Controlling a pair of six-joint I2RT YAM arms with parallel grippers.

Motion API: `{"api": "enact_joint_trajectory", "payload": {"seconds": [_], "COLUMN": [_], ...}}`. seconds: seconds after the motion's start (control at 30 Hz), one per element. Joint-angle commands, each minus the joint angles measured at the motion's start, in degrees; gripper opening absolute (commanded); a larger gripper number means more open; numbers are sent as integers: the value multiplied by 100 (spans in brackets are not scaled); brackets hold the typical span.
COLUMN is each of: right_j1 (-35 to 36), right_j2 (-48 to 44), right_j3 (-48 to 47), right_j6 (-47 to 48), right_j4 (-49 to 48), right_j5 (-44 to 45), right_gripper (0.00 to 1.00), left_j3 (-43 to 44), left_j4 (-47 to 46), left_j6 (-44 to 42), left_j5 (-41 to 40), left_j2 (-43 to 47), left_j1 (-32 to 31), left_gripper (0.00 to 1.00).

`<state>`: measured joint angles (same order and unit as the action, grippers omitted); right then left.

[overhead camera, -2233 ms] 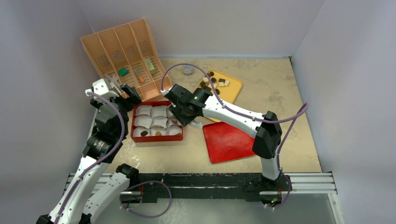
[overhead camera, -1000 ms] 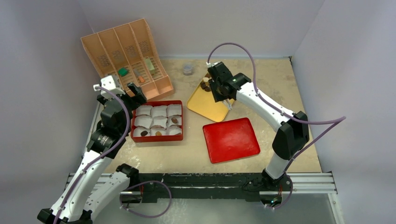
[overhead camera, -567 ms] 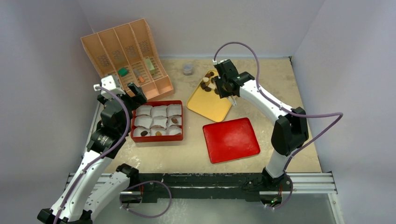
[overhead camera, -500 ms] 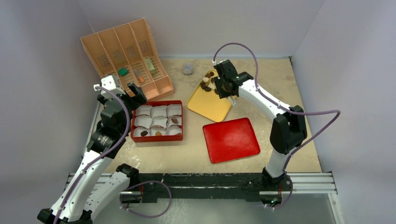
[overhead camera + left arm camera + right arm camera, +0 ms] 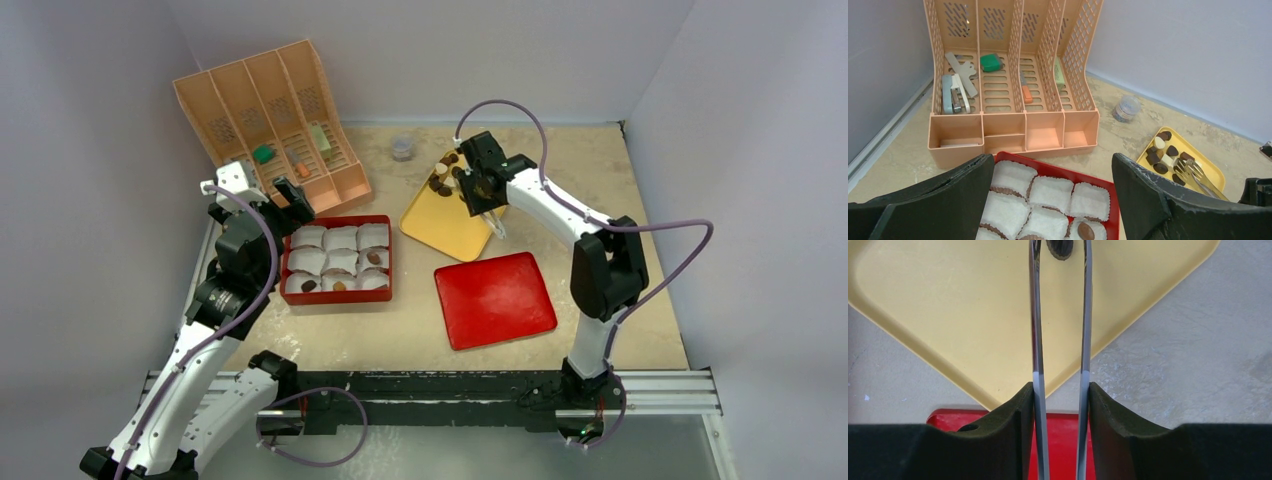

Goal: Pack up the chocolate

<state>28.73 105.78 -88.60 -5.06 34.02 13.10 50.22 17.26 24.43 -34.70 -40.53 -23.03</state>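
Several chocolate pieces point(image 5: 446, 176), dark, tan and white, lie at the far corner of a yellow tray point(image 5: 445, 225); they also show in the left wrist view point(image 5: 1162, 156). My right gripper point(image 5: 482, 195) is shut on metal tongs point(image 5: 1034, 340) over that tray point(image 5: 973, 315). A dark chocolate point(image 5: 1059, 247) sits between the tong tips; I cannot tell if they pinch it. The red box point(image 5: 340, 299) of white paper cups holds three chocolates, one of them oval point(image 5: 1085, 231). My left gripper point(image 5: 1053, 160) is open and empty above the box's back edge.
A flat red lid point(image 5: 495, 298) lies right of the box. A peach desk organizer point(image 5: 265, 120) with a green block and small tools leans at the back left. A small clear cup point(image 5: 402, 149) stands by the back wall.
My right arm has swung with the tongs from the red box to the yellow tray and settled over the chocolates. One more chocolate lies in the box. The left arm stays put.
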Motion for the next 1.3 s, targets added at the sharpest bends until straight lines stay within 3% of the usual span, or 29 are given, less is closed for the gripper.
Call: {"api": "enact_joint_trajectory", "payload": {"seconds": [0.0,0.43,0.8,1.27], "right_j1": [-17,-31,-18,30], "right_j2": [26,31,-61,-558], "right_j3": [-185,-195,-28,205], "right_j6": [31,40,-30,-87], "right_j4": [52,425,398,307], "right_j5": [-203,-152,-391,-518], "right_gripper": [42,42,27,23], "left_j3": [41,32,15,28], "left_j4": [-240,-240,-225,-231], "left_j6": [-67,-61,-61,-71], "left_j5": [47,27,-11,-54], "left_j2": [38,54,92,14], "left_j1": [-9,-9,-9,-9], "left_gripper": [87,87,87,87]}}
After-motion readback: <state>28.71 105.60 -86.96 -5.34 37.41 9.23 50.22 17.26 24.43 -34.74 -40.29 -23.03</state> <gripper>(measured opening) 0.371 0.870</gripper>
